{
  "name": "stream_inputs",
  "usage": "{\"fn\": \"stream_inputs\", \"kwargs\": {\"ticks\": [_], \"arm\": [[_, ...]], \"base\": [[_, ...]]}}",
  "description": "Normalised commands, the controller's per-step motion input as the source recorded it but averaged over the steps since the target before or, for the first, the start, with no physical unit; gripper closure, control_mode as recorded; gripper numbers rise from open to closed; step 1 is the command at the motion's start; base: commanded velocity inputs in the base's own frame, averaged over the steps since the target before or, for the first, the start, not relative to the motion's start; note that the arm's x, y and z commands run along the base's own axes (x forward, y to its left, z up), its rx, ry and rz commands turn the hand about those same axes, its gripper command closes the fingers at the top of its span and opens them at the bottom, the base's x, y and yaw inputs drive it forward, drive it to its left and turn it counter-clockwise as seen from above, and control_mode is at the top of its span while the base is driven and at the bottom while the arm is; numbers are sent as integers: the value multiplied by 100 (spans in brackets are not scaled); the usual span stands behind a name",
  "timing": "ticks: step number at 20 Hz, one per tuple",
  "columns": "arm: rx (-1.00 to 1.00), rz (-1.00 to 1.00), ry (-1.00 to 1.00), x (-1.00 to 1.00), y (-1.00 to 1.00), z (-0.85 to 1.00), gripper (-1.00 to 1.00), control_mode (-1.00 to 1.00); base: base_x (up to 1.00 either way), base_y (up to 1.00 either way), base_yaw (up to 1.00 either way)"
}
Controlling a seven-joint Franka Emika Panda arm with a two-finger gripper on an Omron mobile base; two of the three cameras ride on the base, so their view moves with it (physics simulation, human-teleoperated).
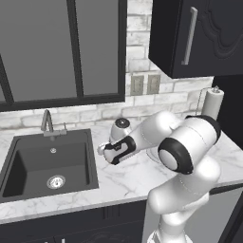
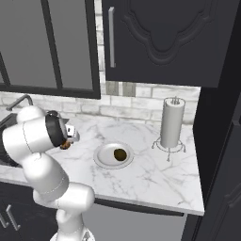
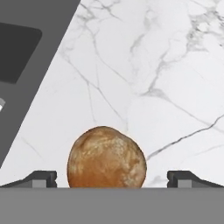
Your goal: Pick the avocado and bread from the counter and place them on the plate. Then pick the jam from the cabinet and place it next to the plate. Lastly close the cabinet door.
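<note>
Now — gripper (image 3: 112, 178) apart, straddling bread (image 3: 106, 157) | avocado (image 2: 119, 154) on plate (image 2: 102, 159)

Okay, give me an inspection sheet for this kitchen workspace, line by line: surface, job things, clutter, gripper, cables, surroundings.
Surface: white marble counter with grey veins; black sink set into it.
Job's things: avocado lies on the plate; bread sits on the counter near the sink, not on the plate. Jam: nothing seen. Cabinet door above the counter looks closed.
Clutter: paper towel roll on its wire stand, apart from the plate.
Grippers: gripper open, its fingertips standing either side of the bread, not gripping it.
Cables: nothing seen.
Surroundings: brick backsplash with wall outlets, dark-framed window, faucet.
</note>
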Motion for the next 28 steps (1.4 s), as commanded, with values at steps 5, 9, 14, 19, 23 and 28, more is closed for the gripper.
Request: {"fn": "stream_inputs", "kwargs": {"ticks": [5, 9, 14, 19, 23, 28], "arm": [[-1, 0, 1, 10, 7, -17, -100, -100], [-3, -1, 1, 11, 18, -22, -100, -100], [-3, -1, 0, 15, 13, -22, -100, -100], [-3, 0, 0, 16, 11, -24, 100, -100], [-2, -2, 1, 6, 9, -17, 100, -100], [0, -8, 1, -16, -13, -17, 100, -100]], "base": [[0, 0, 0], [0, 0, 0], [0, 0, 0], [0, 0, 0], [0, 0, 0], [0, 0, 0]]}}
